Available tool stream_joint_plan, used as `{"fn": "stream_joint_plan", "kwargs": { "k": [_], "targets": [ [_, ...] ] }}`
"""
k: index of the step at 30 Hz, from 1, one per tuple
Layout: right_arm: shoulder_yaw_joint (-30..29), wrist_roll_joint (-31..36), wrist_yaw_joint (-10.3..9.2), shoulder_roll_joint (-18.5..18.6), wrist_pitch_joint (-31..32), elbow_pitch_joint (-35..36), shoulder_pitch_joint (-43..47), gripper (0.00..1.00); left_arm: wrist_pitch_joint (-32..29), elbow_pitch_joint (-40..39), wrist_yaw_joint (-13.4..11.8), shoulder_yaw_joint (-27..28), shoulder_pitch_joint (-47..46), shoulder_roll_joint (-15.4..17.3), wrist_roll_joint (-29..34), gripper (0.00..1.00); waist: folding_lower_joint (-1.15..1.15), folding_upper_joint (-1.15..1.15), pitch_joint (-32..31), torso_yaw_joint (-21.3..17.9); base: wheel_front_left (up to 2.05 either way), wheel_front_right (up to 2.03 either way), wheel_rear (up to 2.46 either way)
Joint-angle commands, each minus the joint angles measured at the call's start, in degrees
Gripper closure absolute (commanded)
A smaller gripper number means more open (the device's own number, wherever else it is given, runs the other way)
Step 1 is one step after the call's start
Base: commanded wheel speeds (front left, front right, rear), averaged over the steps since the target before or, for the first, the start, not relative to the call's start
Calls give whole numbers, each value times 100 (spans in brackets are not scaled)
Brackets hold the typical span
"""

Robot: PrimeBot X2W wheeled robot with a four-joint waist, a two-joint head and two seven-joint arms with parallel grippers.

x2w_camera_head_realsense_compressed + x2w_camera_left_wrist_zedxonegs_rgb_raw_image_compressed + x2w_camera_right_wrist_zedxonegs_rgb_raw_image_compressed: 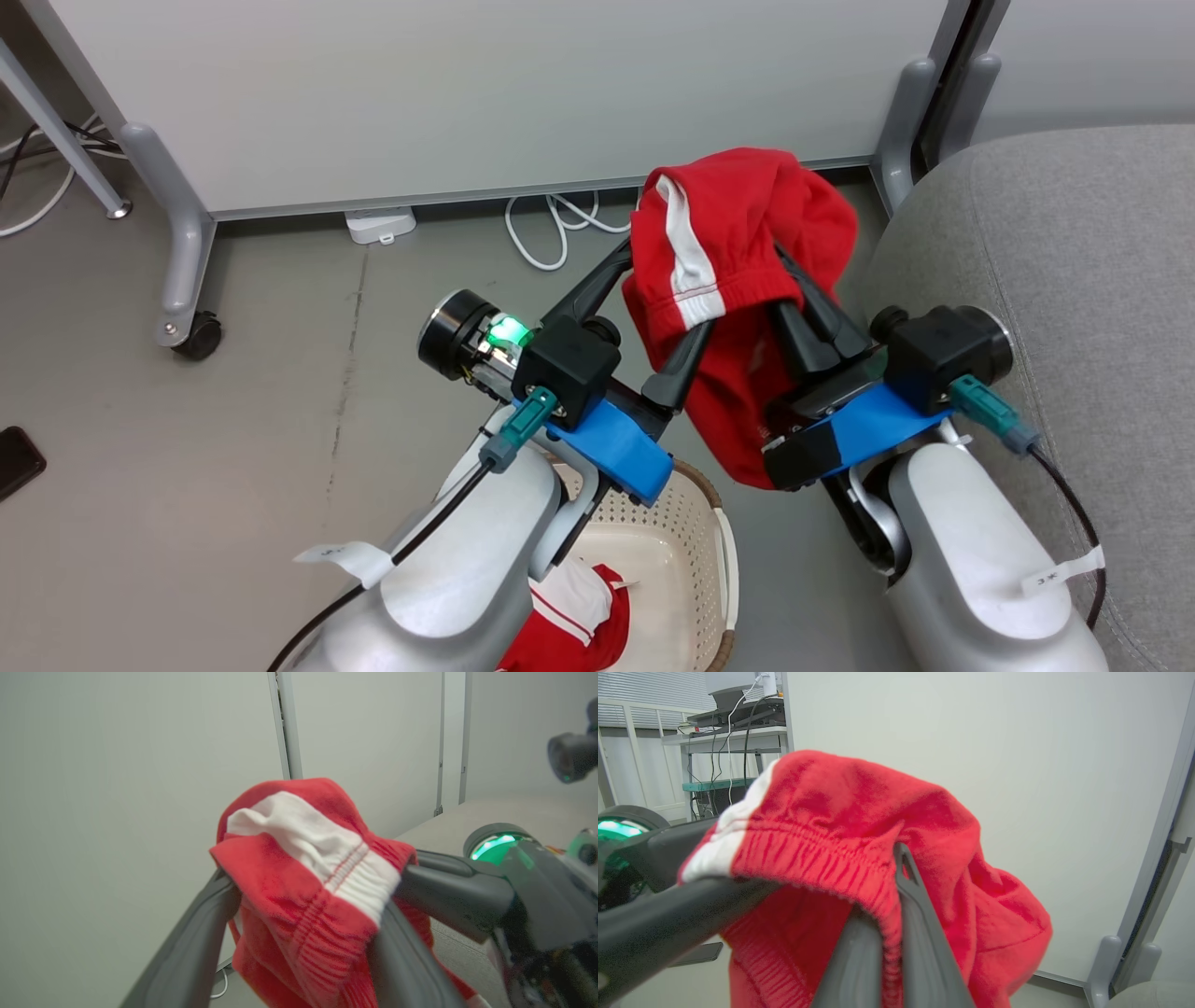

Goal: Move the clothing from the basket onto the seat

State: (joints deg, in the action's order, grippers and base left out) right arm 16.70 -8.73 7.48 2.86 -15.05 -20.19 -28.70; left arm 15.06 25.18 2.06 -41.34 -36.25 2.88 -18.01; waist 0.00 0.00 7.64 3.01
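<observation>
Holding red shorts (738, 215) aloft over floor (280, 420) strip between basket (686, 532) rim and seat (1074, 280) rounded edge. Right gripper (789, 289) jaws pressed together, pinching elastic waistband. Left gripper (658, 299) jaws spread, waistband draped across both fingers. Second red garment (569, 616) lies inside basket. Seat edge near right wrist. Wide floor stretch to left. Partition panel (467, 93) behind, its leg near seat corner.
</observation>
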Motion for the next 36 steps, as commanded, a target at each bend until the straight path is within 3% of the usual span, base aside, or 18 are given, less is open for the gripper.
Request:
{"fn": "stream_joint_plan", "kwargs": {
  "k": [1, 16, 36],
  "targets": [
    [-72, 19, 3, 5, -20, 38, -118, 100, 18, 13, 1, -19, 65, 1, 20, 0, 0, 0, 23, -17, 0, 0, 0],
    [-701, 215, 3, 4, -20, 103, -162, 100, 18, -56, 59, -326, 180, 2, 118, 0, 0, 0, 272, -383, 0, 0, 0],
    [-1390, 512, 3, 3, -20, 485, 149, 100, 18, 28, 142, -2, 214, 115, 400, 0, 0, 0, 702, -1473, 0, 0, 0]
  ]
}}
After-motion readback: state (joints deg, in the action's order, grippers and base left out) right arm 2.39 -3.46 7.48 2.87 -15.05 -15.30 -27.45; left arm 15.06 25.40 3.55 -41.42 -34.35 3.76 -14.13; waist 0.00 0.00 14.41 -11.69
